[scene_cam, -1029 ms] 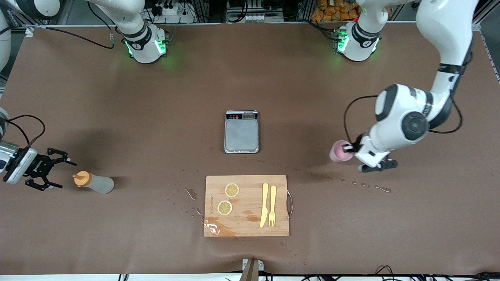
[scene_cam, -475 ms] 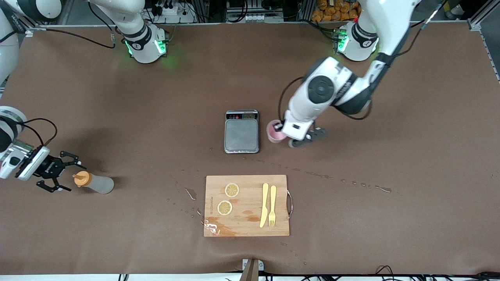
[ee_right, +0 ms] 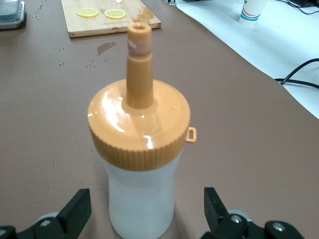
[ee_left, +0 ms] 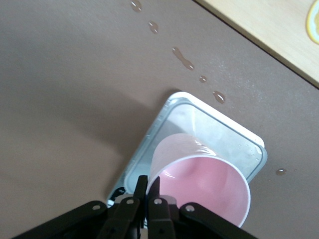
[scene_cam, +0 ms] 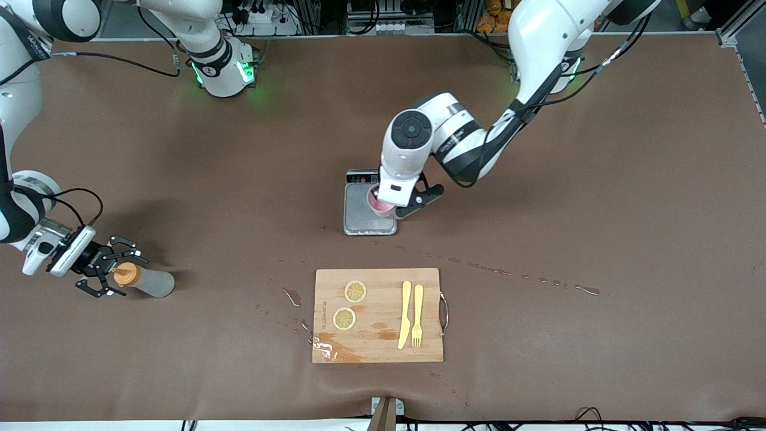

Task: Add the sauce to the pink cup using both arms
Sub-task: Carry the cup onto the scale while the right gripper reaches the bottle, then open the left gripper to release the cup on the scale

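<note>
I hold left gripper (ee_left: 148, 188) pinched on cup (scene_cam: 379, 206) rim over scale (scene_cam: 359, 224); right gripper (scene_cam: 114, 274) spread around bottle (scene_cam: 145, 281). Thin-rim grip risks tipping.

tabletop (scene_cam: 598, 359): brown mat covering the whole surface
scale (scene_cam: 359, 224): near the middle of the tabletop
cutting board (scene_cam: 377, 287): nearer the front camera than the scale (wet patches at one corner)
sauce (scene_cam: 146, 282): standing toward the right arm's end
water drops (scene_cam: 562, 284): a trail between the scale and the left arm's end
</note>
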Controlling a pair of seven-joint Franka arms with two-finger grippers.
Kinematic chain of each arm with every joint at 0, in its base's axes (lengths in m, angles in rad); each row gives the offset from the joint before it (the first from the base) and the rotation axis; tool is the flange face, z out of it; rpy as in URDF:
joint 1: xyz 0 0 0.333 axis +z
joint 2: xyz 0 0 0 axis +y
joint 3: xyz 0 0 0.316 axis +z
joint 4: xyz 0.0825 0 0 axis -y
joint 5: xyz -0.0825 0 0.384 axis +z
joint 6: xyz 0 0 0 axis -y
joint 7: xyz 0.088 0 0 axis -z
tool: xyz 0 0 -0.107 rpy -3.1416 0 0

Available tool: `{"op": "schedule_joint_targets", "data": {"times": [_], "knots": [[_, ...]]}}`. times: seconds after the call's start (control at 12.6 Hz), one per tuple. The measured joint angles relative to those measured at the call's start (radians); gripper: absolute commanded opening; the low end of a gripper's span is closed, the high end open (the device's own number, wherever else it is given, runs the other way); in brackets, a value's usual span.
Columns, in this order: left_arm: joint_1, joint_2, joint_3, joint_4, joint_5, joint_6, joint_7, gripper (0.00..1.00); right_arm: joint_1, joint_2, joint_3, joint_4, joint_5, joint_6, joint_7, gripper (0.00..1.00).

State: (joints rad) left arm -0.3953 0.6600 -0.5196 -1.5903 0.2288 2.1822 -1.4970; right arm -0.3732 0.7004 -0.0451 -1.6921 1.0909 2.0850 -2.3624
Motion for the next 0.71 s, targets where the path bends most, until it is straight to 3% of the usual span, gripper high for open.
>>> {"op": "schedule_joint_targets", "data": {"times": [0.32,0.4,0.55,0.63,0.71], "knots": [[-0.053,0.031,0.019,0.035,0.023,0.053,-0.037,0.0,0.018,0.012,0.001,-0.001,0.001,-0.017,-0.002,1.0],[-0.074,0.032,0.043,0.036,0.023,0.058,-0.037,0.0,0.019,0.014,0.001,-0.001,0.002,-0.02,-0.002,0.95],[-0.119,0.038,0.094,0.036,0.023,0.069,-0.037,0.0,0.019,0.015,-0.001,-0.001,0.003,-0.026,-0.002,0.38],[-0.132,0.039,0.105,0.04,0.023,0.076,-0.037,0.04,0.019,0.015,-0.003,-0.001,0.003,-0.026,-0.002,0.29],[-0.138,0.039,0.109,0.044,0.023,0.076,-0.037,0.99,0.018,0.015,-0.005,-0.001,0.003,-0.026,-0.002,0.25]]}}
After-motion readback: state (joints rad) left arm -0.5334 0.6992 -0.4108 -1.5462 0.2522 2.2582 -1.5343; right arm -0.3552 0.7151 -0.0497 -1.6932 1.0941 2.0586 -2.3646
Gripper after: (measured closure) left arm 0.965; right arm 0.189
